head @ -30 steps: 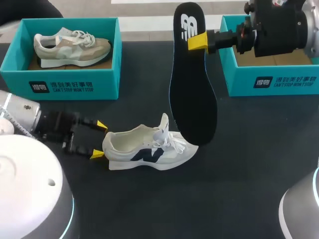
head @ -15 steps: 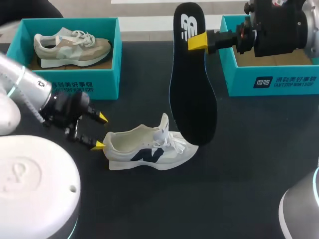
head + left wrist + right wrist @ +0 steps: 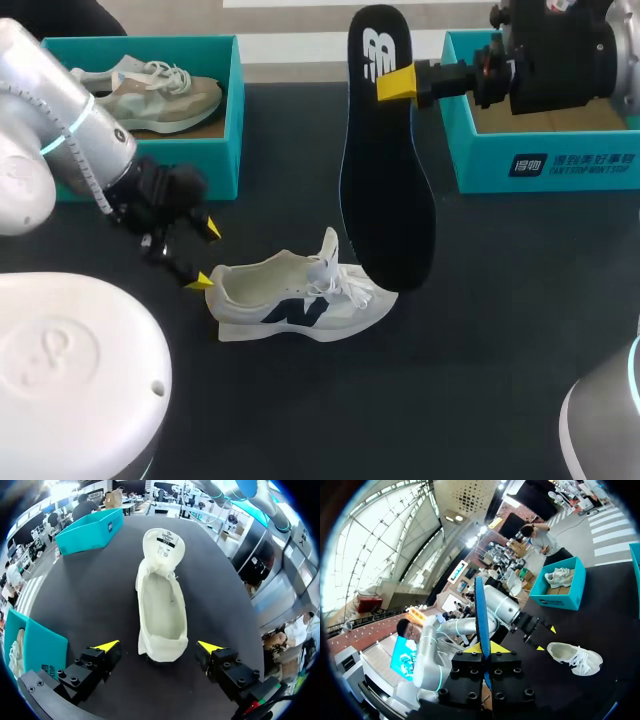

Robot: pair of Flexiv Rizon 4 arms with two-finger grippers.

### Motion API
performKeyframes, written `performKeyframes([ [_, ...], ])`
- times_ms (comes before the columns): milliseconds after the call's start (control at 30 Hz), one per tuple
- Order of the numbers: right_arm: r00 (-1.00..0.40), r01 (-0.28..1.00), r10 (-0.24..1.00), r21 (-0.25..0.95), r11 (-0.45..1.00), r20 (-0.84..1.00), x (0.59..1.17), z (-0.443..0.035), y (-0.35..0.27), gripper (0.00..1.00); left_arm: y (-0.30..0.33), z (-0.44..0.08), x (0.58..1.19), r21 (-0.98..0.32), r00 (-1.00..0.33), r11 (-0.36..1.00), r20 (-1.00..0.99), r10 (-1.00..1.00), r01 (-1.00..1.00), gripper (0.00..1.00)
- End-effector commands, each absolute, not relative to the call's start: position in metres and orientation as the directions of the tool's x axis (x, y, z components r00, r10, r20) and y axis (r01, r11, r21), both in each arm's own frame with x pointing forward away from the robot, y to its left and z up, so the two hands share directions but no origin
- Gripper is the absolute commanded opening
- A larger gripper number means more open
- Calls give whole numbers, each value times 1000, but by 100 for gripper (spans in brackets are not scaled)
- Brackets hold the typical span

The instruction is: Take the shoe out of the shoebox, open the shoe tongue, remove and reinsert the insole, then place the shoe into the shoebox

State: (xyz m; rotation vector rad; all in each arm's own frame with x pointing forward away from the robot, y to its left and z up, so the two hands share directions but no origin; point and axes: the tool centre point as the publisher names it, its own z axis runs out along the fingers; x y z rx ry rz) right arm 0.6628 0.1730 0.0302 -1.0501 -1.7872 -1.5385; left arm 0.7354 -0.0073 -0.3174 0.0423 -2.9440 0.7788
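A white shoe with a dark side logo lies on the black table, toe to the right, tongue pulled up. In the left wrist view the shoe shows its bare inside. My left gripper is open at the heel; its yellow tips stand on either side of the heel with gaps. High above the table, my right gripper is shut on the black insole, which hangs upright with its lower end behind the shoe's toe. In the right wrist view the insole stands edge-on between the fingers of my right gripper.
A teal shoebox at the back left holds a beige shoe. Another teal shoebox at the back right shows only its cardboard floor. My left arm crosses in front of the left box.
My left arm has swung up from the lower left, and its open gripper now points at the shoe's heel from above left. The right arm and the insole have not moved.
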Motion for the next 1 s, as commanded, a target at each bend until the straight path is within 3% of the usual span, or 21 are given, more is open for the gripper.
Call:
performKeyframes([
  [33, -541, 838, 205, 545, 40, 816, 665, 30, 176, 0, -8, -318, 736, -479, -995, 876, 101, -1, -50, 100],
  [233, -541, 838, 205, 545, 40, 816, 665, 30, 176, 0, -7, -303, 731, -313, -989, 950, 141, 42, -5, 100],
  [433, -541, 838, 205, 545, 40, 816, 665, 30, 176, 0, -11, -293, 726, -238, -993, 971, 109, 48, 21, 100],
  [1000, -541, 838, 205, 545, 40, 816, 665, 30, 176, 0, -18, -302, 723, -219, -990, 976, 139, 10, -21, 100],
])
